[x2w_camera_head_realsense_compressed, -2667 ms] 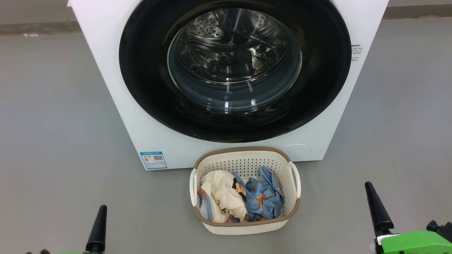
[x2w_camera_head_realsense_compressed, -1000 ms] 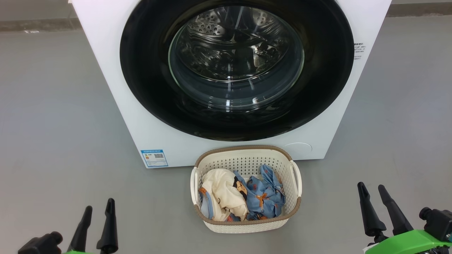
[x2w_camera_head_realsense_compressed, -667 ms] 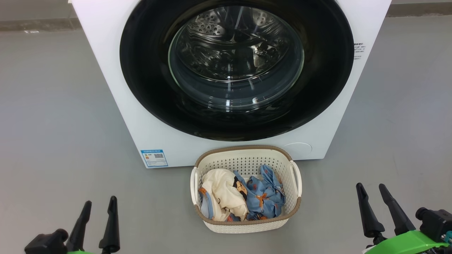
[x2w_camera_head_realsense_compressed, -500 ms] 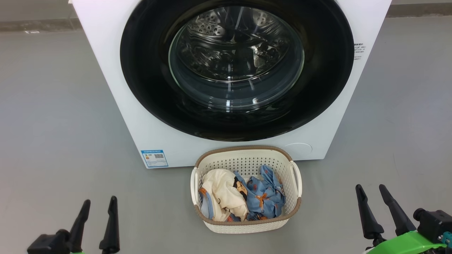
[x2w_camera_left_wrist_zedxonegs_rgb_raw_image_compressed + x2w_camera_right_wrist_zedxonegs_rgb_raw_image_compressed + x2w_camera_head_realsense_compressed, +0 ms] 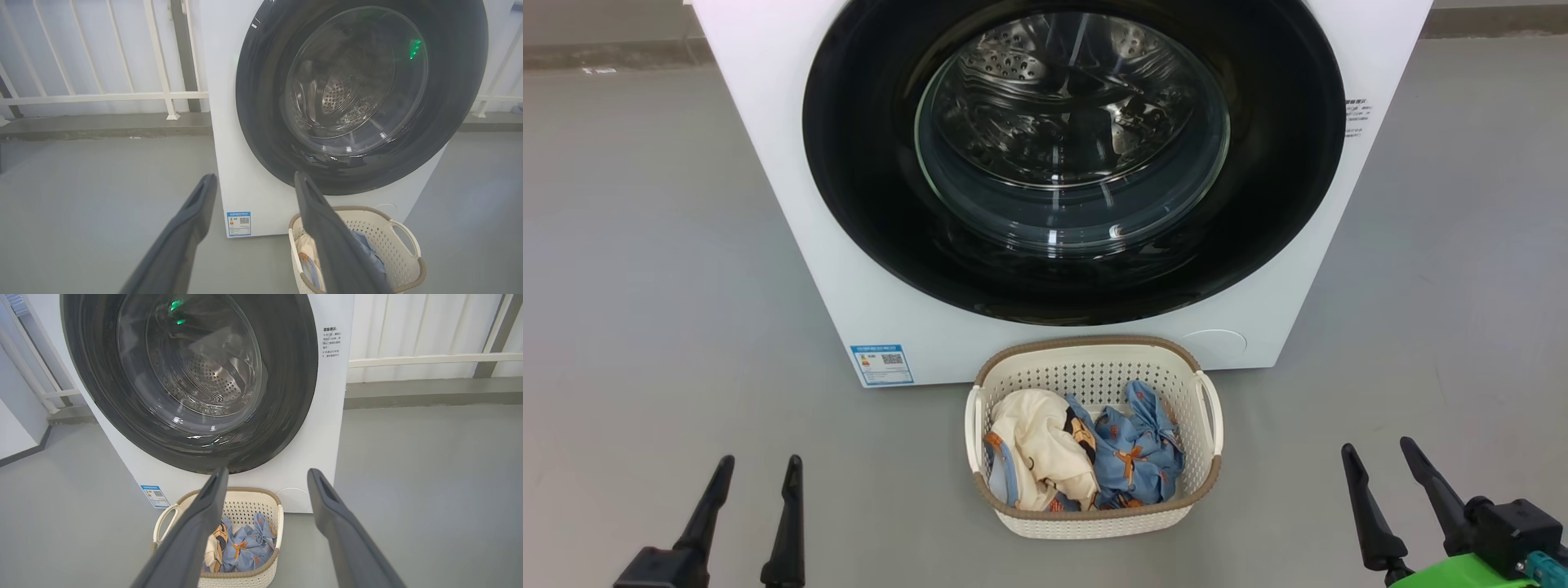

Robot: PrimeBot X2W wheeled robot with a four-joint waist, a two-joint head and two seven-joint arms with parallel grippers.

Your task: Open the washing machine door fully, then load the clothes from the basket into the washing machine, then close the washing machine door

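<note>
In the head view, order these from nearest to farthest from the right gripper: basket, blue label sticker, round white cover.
1. basket, floor, left of the right gripper.
2. round white cover, washing machine lower right.
3. blue label sticker, machine's lower left.

The right gripper [image 5: 1378, 447] has two long black fingers [image 5: 1368, 506], cone-shaped, narrowing to blunt tips and swelling into a round collar at the root. Behind them sits a bright green shell [image 5: 1462, 572], with a boxy black block [image 5: 1507, 527] and a small teal plug [image 5: 1541, 563]. The left gripper [image 5: 758, 465] has the same fingers on a black base [image 5: 658, 567]. Close up they look matte dark grey, with a shallow slot [image 5: 327, 488] near each tip.
</note>
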